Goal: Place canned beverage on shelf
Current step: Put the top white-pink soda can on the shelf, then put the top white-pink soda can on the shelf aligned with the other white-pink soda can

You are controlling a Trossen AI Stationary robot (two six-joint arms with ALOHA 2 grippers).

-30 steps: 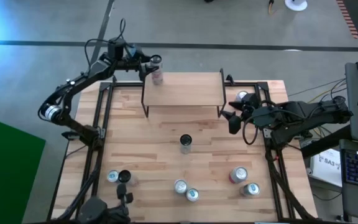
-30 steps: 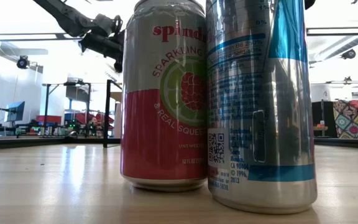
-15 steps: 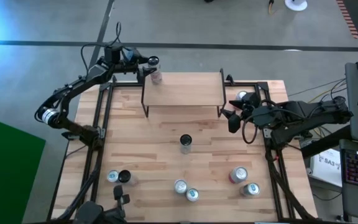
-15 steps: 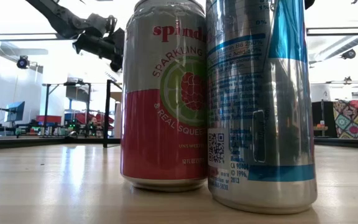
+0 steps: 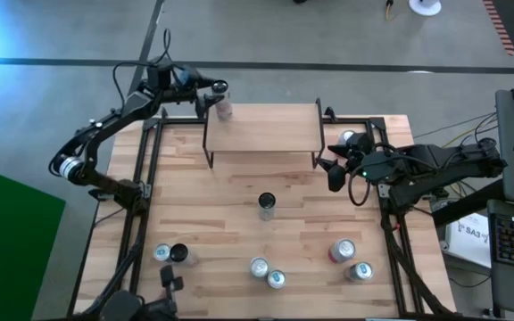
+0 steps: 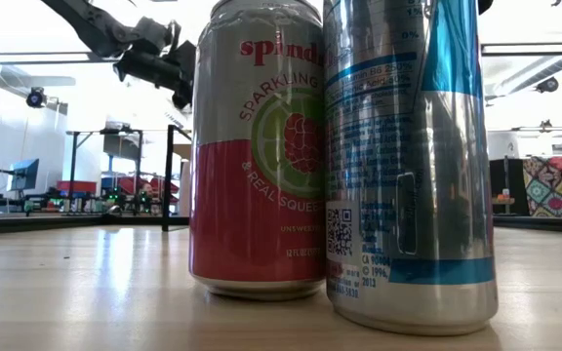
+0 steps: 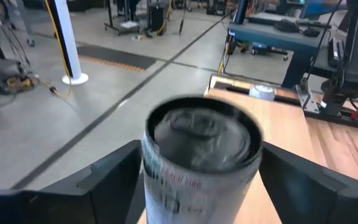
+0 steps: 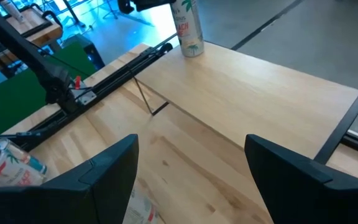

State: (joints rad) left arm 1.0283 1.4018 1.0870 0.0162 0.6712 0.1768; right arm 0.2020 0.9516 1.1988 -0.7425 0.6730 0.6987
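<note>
A white-and-pink can point(image 5: 225, 107) stands upright on its base on the far left corner of the shelf point(image 5: 266, 132), a light wood board on black wire legs. It also shows in the right wrist view point(image 8: 188, 28). My left gripper point(image 5: 205, 91) is open just off that corner, at the height of the can's top. In the left wrist view its fingers point(image 7: 114, 180) stand on either side of the can point(image 7: 201, 155). My right gripper point(image 5: 333, 169) is open and empty beside the shelf's right end.
A can point(image 5: 267, 205) stands mid-table and several more stand along the near edge point(image 5: 259, 267), point(image 5: 343, 251), point(image 5: 161, 253). Another can point(image 5: 350, 138) is behind my right gripper. Two cans point(image 6: 257, 146), point(image 6: 408, 156) fill the low view. Black frame rails point(image 5: 145, 178) run along both table sides.
My left gripper has hardly moved. The can stays upright on the shelf's corner.
</note>
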